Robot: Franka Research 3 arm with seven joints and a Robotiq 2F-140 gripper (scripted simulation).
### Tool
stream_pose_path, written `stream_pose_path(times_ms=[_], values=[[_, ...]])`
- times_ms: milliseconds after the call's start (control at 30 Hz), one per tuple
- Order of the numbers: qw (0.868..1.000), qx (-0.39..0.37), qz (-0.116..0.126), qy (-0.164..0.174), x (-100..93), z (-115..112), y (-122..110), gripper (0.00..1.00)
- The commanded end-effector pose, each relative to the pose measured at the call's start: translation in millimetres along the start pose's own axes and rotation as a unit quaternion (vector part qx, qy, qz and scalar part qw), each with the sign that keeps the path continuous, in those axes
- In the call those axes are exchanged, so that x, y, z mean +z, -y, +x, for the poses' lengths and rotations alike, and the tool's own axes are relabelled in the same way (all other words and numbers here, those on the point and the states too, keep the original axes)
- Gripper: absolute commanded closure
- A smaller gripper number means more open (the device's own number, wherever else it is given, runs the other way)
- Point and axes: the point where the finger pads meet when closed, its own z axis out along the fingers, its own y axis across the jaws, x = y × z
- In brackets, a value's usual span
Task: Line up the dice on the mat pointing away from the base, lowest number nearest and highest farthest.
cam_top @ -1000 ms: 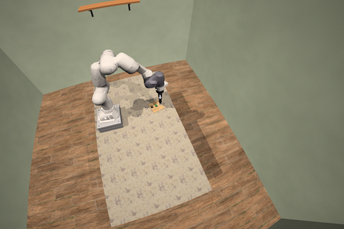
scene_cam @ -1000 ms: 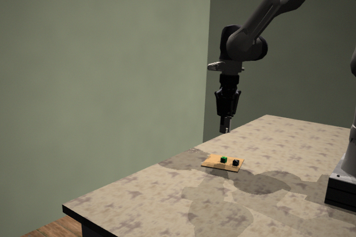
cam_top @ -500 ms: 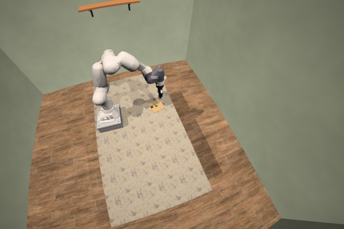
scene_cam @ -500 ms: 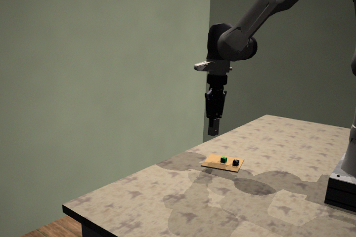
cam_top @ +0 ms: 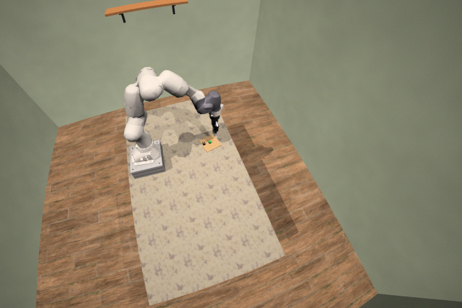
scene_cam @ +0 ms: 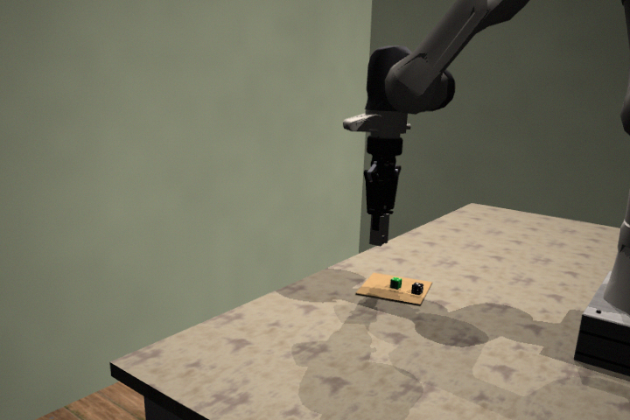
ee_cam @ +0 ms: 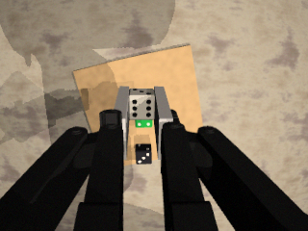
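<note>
My gripper (cam_top: pixel 215 133) (scene_cam: pixel 379 242) (ee_cam: pixel 141 102) is shut on the white die (ee_cam: pixel 141 107), whose large visible face shows six black pips. It holds this die well above the mat (cam_top: pixel 211 148) (scene_cam: pixel 374 281) (ee_cam: pixel 168 67). The green die (cam_top: pixel 210 142) (scene_cam: pixel 395 283) (ee_cam: pixel 143 123) sits on the mat; in the wrist view the white die partly hides it and two white pips show. The black die (cam_top: pixel 203 143) (scene_cam: pixel 417 288) (ee_cam: pixel 143 155) sits on the mat nearer the robot's base and shows three white pips. In the wrist view the three dice appear roughly in one column.
The mat lies on the patterned table (cam_top: pixel 199 217) (scene_cam: pixel 256 356), near its far long edge from the base. The robot's base (cam_top: pixel 147 161) (scene_cam: pixel 618 317) stands on the table. The arm's shadow falls across part of the mat. A wall shelf (cam_top: pixel 146 7) hangs high behind.
</note>
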Motion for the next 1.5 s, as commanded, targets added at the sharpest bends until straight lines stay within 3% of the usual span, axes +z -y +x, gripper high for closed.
stream_pose_path(times_ms=[0,633,1467], values=[[1.000,-0.005,-0.001,-0.002,11.8,2,-1,0.91],[1.000,-0.005,-0.001,-0.002,81.3,4,-2,0.91],[1.000,-0.005,-0.001,-0.002,86.1,4,-2,0.91]])
